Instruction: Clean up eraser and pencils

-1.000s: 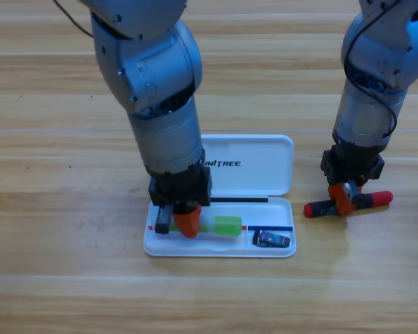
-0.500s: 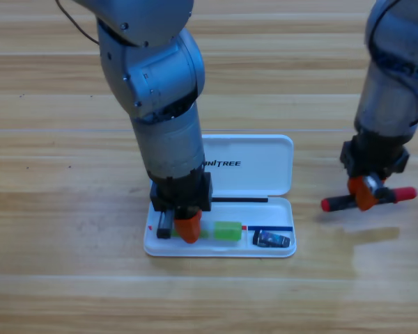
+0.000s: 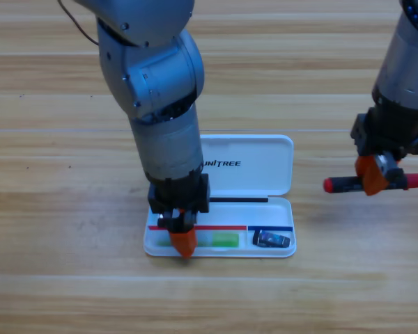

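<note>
The left claw (image 3: 183,240) pointed down into the white case (image 3: 265,156), over the green pencil (image 3: 225,240) lying in its tray; whether it was clenched could not be told. The eraser (image 3: 272,239) lay at the tray's 3 o'clock end. Toward 2 o'clock, the right claw (image 3: 373,175) grasped the black pencil (image 3: 376,183) above the tabletop (image 3: 56,278).

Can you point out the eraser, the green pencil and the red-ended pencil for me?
Eraser (image 3: 272,239), high view: middle of its label.
Green pencil (image 3: 224,240), high view: the green end right of the left gripper.
Red-ended pencil (image 3: 339,184), high view: black barrel near its left red end.
</note>
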Controlling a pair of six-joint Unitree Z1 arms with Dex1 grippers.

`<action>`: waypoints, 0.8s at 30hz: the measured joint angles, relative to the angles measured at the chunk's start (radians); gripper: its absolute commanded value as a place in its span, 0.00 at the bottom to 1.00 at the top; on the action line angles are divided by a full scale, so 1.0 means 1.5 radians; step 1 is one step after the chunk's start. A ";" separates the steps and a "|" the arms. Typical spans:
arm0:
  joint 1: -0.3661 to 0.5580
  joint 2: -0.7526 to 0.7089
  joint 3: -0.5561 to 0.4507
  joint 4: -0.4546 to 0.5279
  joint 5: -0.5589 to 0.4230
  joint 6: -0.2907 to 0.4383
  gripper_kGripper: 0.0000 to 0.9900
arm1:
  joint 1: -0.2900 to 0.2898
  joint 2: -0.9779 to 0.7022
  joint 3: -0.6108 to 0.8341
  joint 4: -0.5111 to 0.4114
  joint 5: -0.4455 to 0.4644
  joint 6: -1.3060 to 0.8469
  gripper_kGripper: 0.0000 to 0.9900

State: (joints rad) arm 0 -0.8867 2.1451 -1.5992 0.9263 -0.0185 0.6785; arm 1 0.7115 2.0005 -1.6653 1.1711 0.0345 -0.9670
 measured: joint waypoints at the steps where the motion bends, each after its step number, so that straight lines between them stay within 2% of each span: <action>1: 0.000 0.000 0.000 0.000 0.000 0.000 1.00 | 0.005 0.000 -0.007 0.002 0.002 0.007 0.00; 9: 0.000 0.000 0.000 0.005 0.000 -0.006 1.00 | 0.038 0.007 -0.059 0.019 0.003 0.041 0.00; 16: 0.000 -0.011 -0.033 0.063 0.003 -0.005 1.00 | 0.070 0.077 -0.139 0.029 0.003 0.063 0.00; 19: 0.001 -0.047 -0.051 0.097 0.003 0.001 1.00 | 0.081 0.114 -0.176 0.030 0.003 0.077 0.00; 24: 0.030 -0.152 -0.054 0.123 0.002 0.046 1.00 | 0.102 0.171 -0.248 0.035 0.003 0.084 0.00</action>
State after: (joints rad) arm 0 -0.8410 1.9176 -1.6801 1.1102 -0.0149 0.7479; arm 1 0.8639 2.2567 -2.0367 1.2232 0.0383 -0.8403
